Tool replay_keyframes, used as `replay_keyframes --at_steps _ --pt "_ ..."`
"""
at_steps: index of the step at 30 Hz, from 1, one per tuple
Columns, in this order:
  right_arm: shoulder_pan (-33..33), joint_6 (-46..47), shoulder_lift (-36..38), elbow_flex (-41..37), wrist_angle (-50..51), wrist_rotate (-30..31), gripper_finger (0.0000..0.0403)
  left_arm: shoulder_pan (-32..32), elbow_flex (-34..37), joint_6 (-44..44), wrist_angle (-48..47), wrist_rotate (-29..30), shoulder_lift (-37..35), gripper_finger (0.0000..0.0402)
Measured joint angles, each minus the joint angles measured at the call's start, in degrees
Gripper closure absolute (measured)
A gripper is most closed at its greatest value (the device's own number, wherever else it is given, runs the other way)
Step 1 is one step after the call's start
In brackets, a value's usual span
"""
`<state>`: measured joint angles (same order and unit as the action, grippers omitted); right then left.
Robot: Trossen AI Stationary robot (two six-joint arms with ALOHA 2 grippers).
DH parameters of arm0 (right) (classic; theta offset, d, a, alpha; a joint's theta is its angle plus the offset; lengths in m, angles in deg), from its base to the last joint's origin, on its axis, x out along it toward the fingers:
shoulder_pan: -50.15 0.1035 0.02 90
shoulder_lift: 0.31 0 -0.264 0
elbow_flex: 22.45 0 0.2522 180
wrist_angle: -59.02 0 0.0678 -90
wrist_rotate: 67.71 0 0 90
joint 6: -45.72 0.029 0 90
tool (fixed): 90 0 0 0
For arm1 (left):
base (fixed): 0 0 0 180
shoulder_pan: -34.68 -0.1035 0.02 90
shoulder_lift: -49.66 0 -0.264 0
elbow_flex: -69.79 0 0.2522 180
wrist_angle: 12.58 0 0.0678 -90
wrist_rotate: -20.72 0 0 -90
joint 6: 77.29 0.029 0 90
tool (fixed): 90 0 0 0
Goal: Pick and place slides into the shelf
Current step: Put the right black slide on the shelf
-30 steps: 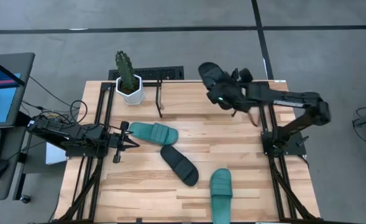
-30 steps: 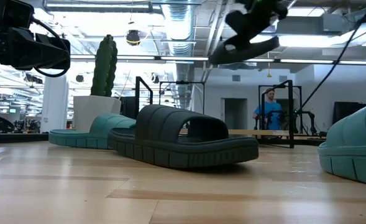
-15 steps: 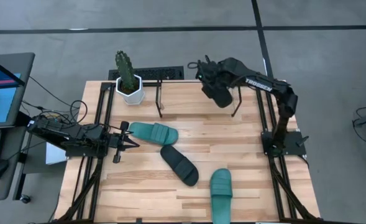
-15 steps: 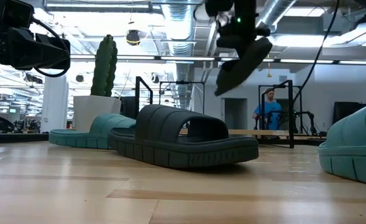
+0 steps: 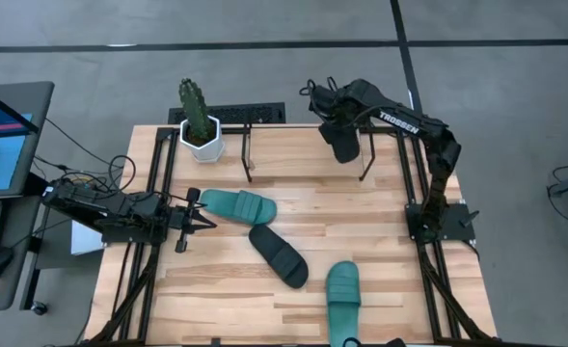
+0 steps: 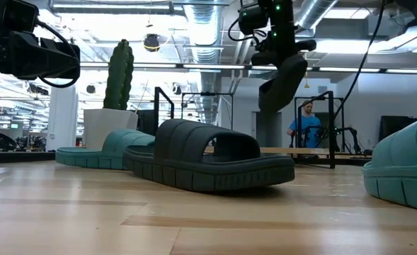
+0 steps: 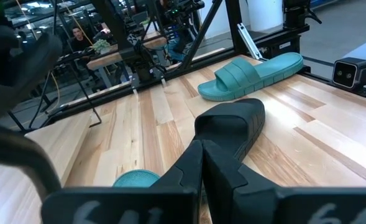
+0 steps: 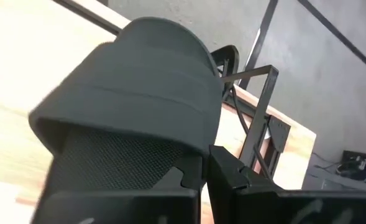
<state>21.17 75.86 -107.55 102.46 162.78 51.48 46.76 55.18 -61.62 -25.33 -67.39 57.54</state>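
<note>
Three slides lie on the bench [image 5: 361, 207] while a fourth hangs in the air. At the left edge the left claw [image 5: 206, 214], its fingers pressed together, rests just beside a teal slide [image 5: 237, 204]. A black slide [image 5: 279, 255] lies mid-bench, with a second teal slide [image 5: 342, 291] near the front edge. At the back right, the right claw [image 5: 334, 114] pinches another black slide [image 5: 345, 145], toe down, above the shelf [image 5: 308, 145]. A potted cactus [image 5: 199, 120] stands at the back left.

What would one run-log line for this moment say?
right claw: shut on black slide, hanging toe-down over shelf | left claw: shut, waiting beside teal slide | on table: three slides
</note>
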Motion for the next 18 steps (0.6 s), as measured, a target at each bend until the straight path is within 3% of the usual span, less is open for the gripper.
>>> replay_keyframes --at_steps 18 --pt "-2.7 1.4 0.0 -0.3 0.0 -2.4 0.0403 0.0 0.0 -0.2 0.0 0.0 0.0 0.0401"
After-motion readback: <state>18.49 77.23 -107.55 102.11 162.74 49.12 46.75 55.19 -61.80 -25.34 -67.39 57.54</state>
